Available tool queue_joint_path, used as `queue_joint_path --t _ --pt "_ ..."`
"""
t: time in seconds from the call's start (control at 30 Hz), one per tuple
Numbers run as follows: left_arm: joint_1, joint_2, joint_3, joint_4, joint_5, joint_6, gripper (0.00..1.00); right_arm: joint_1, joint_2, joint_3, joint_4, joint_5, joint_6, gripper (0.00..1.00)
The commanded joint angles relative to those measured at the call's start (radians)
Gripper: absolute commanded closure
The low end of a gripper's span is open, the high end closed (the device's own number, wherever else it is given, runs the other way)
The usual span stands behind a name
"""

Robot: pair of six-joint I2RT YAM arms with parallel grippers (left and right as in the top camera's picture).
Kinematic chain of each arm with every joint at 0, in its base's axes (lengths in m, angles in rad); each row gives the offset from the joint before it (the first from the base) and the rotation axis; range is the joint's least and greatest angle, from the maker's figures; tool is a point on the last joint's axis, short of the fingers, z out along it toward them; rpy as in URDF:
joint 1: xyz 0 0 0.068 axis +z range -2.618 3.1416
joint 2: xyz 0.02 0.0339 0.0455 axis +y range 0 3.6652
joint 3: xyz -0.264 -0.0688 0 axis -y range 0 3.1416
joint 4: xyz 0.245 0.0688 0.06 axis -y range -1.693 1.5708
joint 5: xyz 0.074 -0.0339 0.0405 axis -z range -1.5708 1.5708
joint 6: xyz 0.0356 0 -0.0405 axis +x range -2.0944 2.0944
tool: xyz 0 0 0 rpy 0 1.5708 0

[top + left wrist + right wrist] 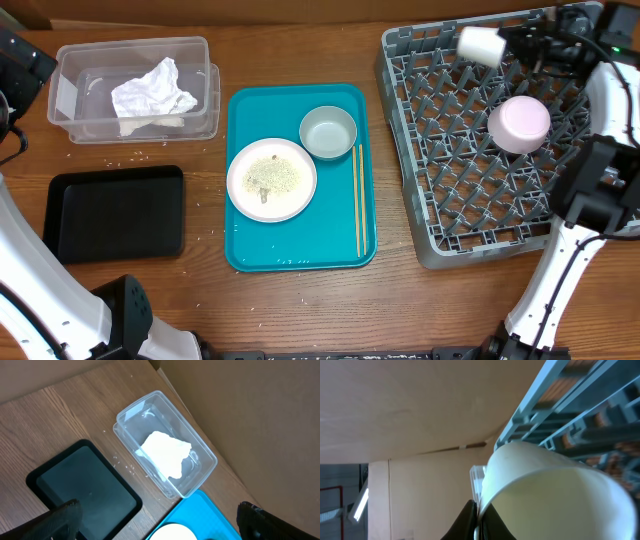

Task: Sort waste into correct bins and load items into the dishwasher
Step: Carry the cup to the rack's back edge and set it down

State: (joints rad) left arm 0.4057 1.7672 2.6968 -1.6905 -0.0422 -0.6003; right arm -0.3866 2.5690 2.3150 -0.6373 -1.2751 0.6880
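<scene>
The right end effector (506, 42) is clamped on the rim wall of the small white cup (479, 45), probably light, stiff, slick and chippable, over the dish rack (450, 200); the left end effector (157, 520) gapes apart.

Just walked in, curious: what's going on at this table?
The right gripper holds a small white cup over the far edge of the grey dish rack, where a pale pinkish bowl already sits. The left gripper hangs open near the clear tub, which holds the crumpled napkin. A plate with rice scraps, a grey bowl and chopsticks wait on the teal tray.
</scene>
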Motion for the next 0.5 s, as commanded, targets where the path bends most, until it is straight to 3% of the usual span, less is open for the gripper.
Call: queue_joint_path --t 0.0,0.27,0.47 --pt "-0.002 -0.021 0.000 0.001 -0.010 -0.006 0.00 -0.008 0.008 0.005 0.024 -0.015 0.017 0.93" --pt "-0.002 -0.021 0.000 0.001 -0.010 -0.006 0.00 0.019 0.008 0.005 0.173 -0.139 0.137 0.95" --pt "-0.002 -0.021 0.000 0.001 -0.010 -0.006 0.00 0.025 0.028 0.003 0.158 -0.137 0.158 0.94"
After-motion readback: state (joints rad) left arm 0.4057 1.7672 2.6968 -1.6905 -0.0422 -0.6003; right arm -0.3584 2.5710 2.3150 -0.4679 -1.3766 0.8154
